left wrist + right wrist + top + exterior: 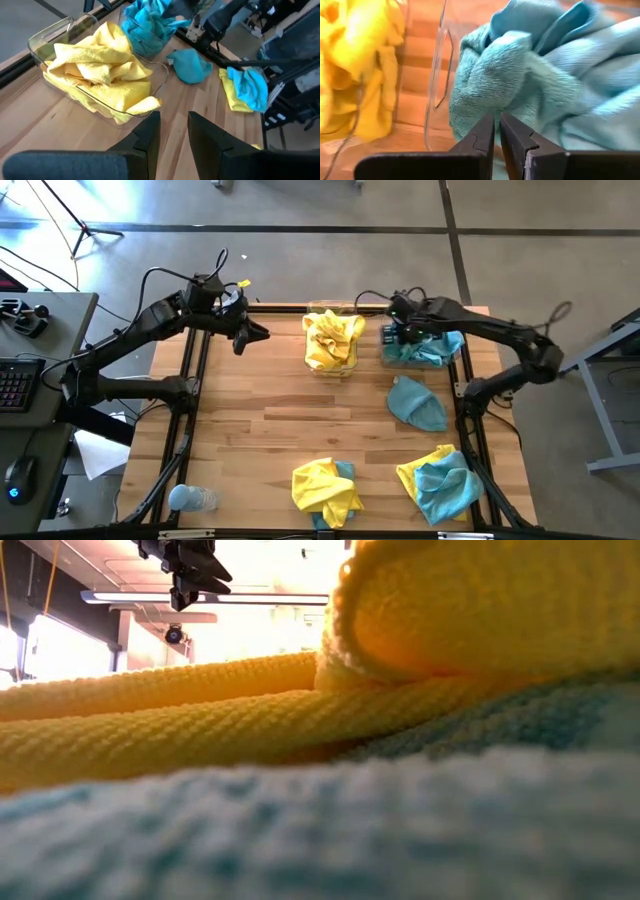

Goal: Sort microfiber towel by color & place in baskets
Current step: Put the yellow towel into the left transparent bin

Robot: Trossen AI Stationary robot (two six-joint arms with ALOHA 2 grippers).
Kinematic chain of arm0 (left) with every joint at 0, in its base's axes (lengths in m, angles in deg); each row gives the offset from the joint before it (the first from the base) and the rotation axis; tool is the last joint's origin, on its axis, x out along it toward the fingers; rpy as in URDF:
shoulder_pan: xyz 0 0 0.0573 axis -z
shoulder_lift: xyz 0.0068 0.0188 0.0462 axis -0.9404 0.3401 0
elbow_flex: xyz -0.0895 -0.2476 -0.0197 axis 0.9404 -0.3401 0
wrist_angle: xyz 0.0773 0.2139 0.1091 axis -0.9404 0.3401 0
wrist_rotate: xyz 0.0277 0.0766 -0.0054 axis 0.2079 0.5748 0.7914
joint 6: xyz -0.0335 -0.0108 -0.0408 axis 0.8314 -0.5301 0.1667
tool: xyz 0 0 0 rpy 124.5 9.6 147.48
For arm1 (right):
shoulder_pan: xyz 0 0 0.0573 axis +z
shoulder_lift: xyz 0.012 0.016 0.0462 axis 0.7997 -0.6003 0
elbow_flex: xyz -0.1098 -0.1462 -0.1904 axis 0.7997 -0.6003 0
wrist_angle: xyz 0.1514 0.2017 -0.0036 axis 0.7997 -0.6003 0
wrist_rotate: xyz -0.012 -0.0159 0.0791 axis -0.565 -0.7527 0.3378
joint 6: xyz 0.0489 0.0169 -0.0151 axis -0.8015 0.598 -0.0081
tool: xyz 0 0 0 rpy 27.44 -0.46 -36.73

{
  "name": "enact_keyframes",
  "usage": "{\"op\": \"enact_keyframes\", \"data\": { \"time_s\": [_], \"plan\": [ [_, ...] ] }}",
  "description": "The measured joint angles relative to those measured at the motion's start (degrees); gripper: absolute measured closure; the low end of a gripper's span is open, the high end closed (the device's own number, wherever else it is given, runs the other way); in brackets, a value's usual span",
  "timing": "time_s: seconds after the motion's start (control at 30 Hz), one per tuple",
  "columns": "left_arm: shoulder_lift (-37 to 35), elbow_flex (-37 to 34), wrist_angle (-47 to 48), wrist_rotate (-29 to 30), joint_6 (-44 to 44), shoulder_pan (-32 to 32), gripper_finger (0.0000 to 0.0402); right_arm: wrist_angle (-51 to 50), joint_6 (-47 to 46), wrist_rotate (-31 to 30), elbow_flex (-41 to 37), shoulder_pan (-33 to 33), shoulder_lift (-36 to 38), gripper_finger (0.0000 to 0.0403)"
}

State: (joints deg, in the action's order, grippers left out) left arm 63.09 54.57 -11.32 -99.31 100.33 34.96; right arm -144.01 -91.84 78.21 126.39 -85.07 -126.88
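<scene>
Right gripper [497, 131] nearly shut, empty, over teal bin [385, 358]; left gripper [173, 131] part-open, empty; next, loose teal towel [415, 402].

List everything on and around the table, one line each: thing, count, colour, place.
Baskets: two, clear, side by side at the table's far edge; one holds yellow towels, the other teal ones.
Loose teal towel: one, near the teal basket.
Mixed towel piles: two, yellow with teal, at the near edge, middle and right.
Bottle: one, pale blue, near left corner.
Table: one, light wood.
Keyboard and mouse: one each, dark, on a desk to the left.
Left gripper: dark, open, above the far left of the table.
Right gripper: dark, over the teal basket.
</scene>
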Motion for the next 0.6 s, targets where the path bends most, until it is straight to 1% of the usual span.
{"op": "enact_keyframes", "data": {
  "time_s": [0.13,0.23,0.3,0.4,0.5,0.6],
  "plan": [
    [0.00,0.02,-1.36,1.12,2.00,1.17,0.0314,-1.05,-0.02,-0.70,-0.02,1.33,6.60,0.0377],
    [0.00,0.02,-2.45,6.39,2.74,4.88,0.0316,-2.15,0.30,-2.09,-0.02,3.80,10.03,0.0377],
    [0.00,0.02,-2.61,10.97,3.86,8.86,0.0321,-3.50,1.59,-2.87,-0.16,6.51,11.91,0.0377],
    [0.00,0.02,-3.77,18.30,5.70,16.78,0.0330,-5.23,2.36,-3.76,-2.32,12.31,15.10,0.0383],
    [0.02,0.02,-5.55,26.95,8.12,25.40,0.0338,-4.23,-0.52,-3.94,-5.55,19.90,18.91,0.0397],
    [0.37,0.03,-7.14,34.00,11.01,32.63,0.0346,0.30,-3.81,-4.06,-9.33,29.08,23.00,0.0400]
  ]
}}
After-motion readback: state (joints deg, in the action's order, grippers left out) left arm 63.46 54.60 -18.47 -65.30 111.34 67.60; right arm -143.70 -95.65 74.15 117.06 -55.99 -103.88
